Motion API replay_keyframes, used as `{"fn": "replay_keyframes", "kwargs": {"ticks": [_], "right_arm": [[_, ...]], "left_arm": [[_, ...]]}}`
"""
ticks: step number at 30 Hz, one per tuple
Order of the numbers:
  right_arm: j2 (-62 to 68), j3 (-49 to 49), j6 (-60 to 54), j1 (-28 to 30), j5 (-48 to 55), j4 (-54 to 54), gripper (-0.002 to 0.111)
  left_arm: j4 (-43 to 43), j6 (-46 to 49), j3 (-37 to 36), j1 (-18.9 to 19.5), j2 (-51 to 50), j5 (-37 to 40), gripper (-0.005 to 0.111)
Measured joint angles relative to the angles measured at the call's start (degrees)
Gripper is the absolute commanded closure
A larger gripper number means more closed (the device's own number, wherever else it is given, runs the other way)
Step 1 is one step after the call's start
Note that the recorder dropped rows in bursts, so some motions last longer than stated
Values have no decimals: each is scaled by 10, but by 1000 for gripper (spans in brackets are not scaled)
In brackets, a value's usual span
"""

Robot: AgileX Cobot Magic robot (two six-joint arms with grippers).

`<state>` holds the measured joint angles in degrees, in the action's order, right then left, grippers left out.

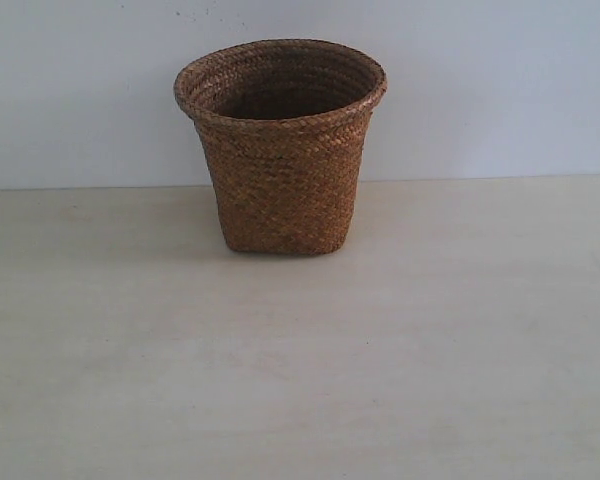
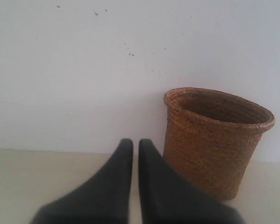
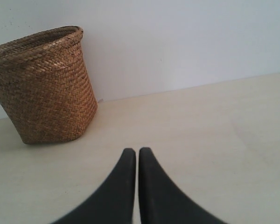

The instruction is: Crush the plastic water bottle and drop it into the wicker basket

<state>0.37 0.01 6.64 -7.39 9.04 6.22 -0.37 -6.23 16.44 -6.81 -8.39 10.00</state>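
Note:
The brown wicker basket stands upright on the pale table near the back wall; its inside is dark and I cannot see what it holds. The basket shows beside my left gripper, which is shut with nothing between its black fingers. In the right wrist view the basket lies off to one side of my right gripper, also shut and empty, low over the table. The plastic water bottle is out of view in every frame. Neither gripper appears in the exterior view.
A plain white wall rises right behind the basket. The light wooden tabletop stretches in front and to both sides of the basket.

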Motion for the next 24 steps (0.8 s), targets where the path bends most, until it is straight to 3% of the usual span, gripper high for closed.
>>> {"fn": "replay_keyframes", "kwargs": {"ticks": [8, 24], "right_arm": [[0, 0, 0, 0, 0, 0, 108], [0, 0, 0, 0, 0, 0, 108]], "left_arm": [[11, 7, -68, 0, 78, 1, 103], [8, 50, -162, 36, 82, -14, 103]]}}
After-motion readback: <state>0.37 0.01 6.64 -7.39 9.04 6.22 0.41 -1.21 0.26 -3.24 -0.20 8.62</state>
